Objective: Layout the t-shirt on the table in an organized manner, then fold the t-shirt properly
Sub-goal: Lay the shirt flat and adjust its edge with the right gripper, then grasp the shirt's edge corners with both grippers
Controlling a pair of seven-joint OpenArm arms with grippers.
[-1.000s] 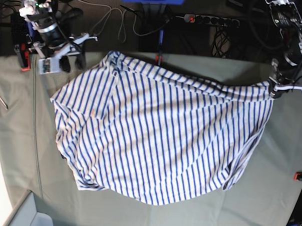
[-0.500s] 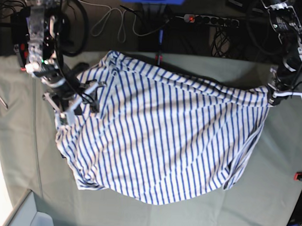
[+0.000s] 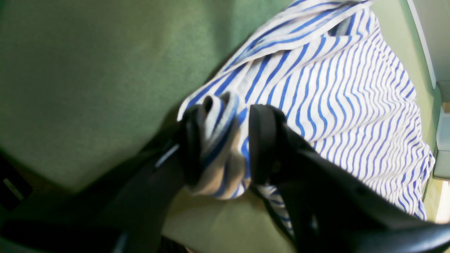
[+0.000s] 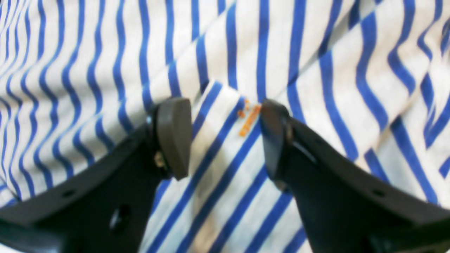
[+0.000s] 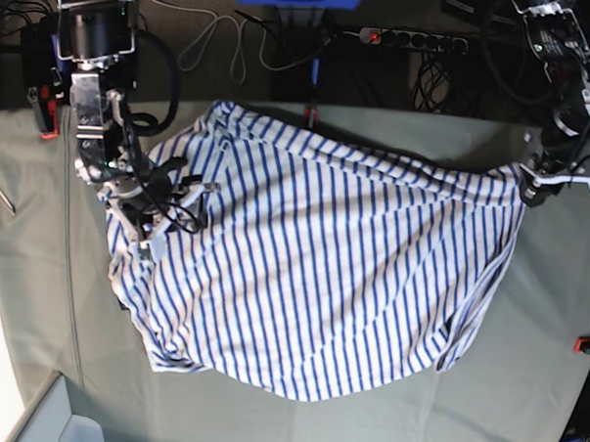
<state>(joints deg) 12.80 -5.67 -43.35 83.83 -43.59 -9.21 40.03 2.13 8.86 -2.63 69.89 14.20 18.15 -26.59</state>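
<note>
The white, blue-striped t-shirt (image 5: pixel 312 271) lies spread but rumpled across the table (image 5: pixel 524 368). My right gripper (image 5: pixel 173 216) hangs open low over the shirt's left part. In the right wrist view its fingertips (image 4: pixel 172 137) straddle a small orange mark (image 4: pixel 249 119) on the cloth (image 4: pixel 105 52), gripping nothing. My left gripper (image 5: pixel 526 190) is at the shirt's far right corner. In the left wrist view that gripper (image 3: pixel 225 140) has its jaws parted, and a bunched fold of the shirt (image 3: pixel 218 140) lies loosely between them, against one finger (image 3: pixel 190 140). Green table cloth (image 3: pixel 88 70) shows beside it.
A power strip (image 5: pixel 411 37) and loose cables (image 5: pixel 220 42) lie behind the table's back edge. Red clamps sit at the right edge (image 5: pixel 588 343) and the back left (image 5: pixel 45 112). A pale bin corner (image 5: pixel 61 421) shows at the front left.
My right arm has swung from the back left corner down onto the shirt's left part, open. My left gripper's jaws have parted around the shirt corner they were pinching.
</note>
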